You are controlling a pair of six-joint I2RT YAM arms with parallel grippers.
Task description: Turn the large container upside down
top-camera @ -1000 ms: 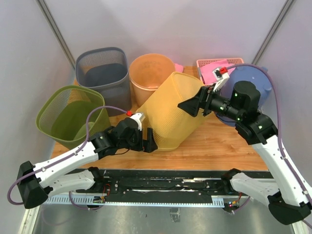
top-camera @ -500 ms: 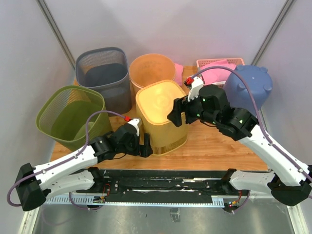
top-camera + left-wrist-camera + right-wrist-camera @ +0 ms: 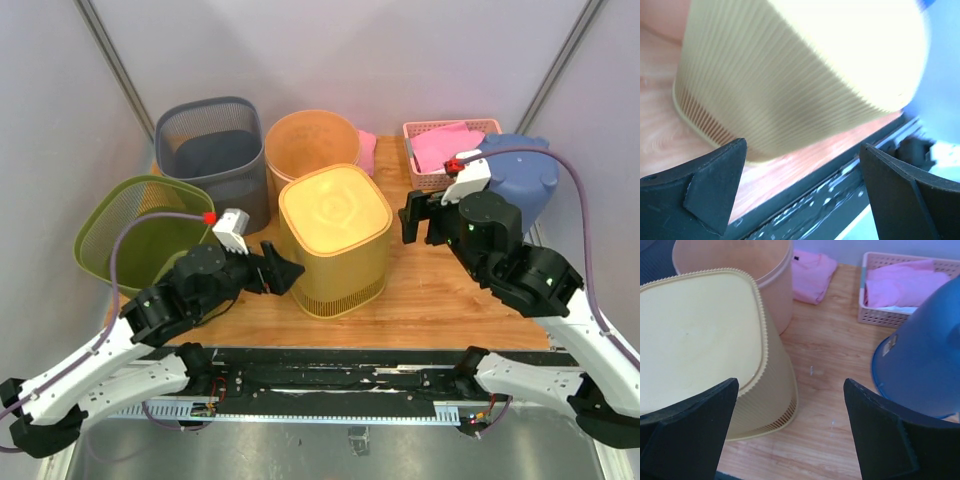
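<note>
Your yellow container [image 3: 335, 240] was tilted between both arms a moment ago. It now stands base-up on the surface [image 3: 450, 300] at centre frame. Your left tool [image 3: 288, 272] and right tool [image 3: 420, 218] have pulled back, both spread wide and empty. The flip looks complete.

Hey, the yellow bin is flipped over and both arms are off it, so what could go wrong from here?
1. The left gripper hangs open right beside the yellow bin. A careless retreat might clip its wall and shove it toward the near edge of the table.
2. The right gripper, also open, sits between the yellow bin and the blue bin. A wide swing could knock either one.
</note>
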